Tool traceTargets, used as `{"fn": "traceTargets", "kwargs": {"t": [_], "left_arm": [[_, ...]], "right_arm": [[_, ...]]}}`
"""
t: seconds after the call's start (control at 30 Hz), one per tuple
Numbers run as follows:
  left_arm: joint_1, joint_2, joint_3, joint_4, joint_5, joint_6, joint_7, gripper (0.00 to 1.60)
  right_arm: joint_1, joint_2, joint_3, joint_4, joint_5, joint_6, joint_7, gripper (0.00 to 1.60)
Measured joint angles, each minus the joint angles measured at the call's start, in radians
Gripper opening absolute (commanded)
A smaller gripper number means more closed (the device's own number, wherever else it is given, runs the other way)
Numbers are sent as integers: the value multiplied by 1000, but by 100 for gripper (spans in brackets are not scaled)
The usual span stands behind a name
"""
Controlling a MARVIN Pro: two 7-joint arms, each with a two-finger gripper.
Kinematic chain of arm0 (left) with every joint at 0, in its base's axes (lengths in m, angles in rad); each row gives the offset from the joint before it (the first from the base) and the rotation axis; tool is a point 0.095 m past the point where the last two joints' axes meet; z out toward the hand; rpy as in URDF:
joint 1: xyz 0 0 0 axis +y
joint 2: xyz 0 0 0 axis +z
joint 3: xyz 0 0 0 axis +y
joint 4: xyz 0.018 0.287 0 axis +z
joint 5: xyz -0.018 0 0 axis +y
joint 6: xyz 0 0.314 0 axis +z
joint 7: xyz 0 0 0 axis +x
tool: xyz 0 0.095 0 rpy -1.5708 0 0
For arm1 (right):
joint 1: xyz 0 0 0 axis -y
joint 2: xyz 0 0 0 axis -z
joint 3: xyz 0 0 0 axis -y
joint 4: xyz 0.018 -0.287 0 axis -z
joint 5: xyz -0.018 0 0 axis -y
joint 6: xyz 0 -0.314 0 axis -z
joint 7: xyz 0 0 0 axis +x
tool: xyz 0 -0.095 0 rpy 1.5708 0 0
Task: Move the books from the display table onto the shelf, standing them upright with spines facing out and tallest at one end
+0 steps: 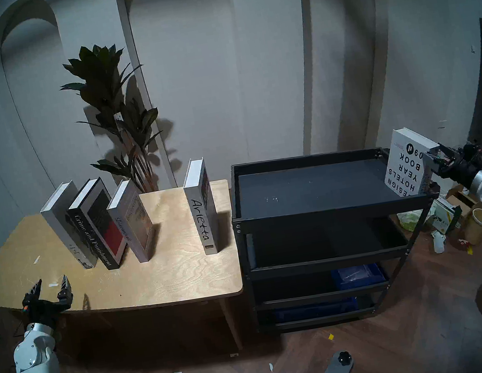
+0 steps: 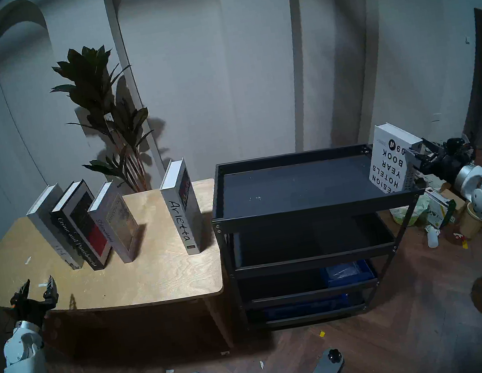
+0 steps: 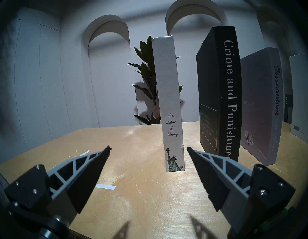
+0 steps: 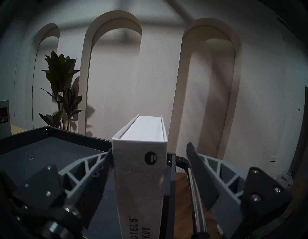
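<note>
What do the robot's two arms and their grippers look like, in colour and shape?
Both arms have smooth white shells and a silver wrist ring. The left gripper and right gripper are black, each with two pointed, tapering fingers braced by pale grey triangular ribs and screws.

Most of the shelf point(image 1: 312, 189) top is bare, with only the Design Hotels Yearbook point(image 1: 404, 166) at its right end. On the display table point(image 1: 168, 274), the front edge strip is open, but four books point(image 1: 98, 226) block the back half.

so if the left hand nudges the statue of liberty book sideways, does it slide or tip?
Probably tips: the statue of liberty book stands tall on a narrow base, nothing touching it. It looks stiff, a boxy hardcover, so it would go over whole. The wooden table looks smooth, so a push low down might slide it instead.
</note>
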Motion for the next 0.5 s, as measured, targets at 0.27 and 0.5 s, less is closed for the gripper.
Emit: {"fn": "traceTargets", "kwargs": {"t": [0.27,0.5], "left_arm": [[0,0,0,0,0,0,0,160],[0,0,0,0,0,0,0,160]], "right_arm": [[1,1,2,-10,3,-7,-13,134],[1,2,6,-19,3,-13,-26,142]]}}
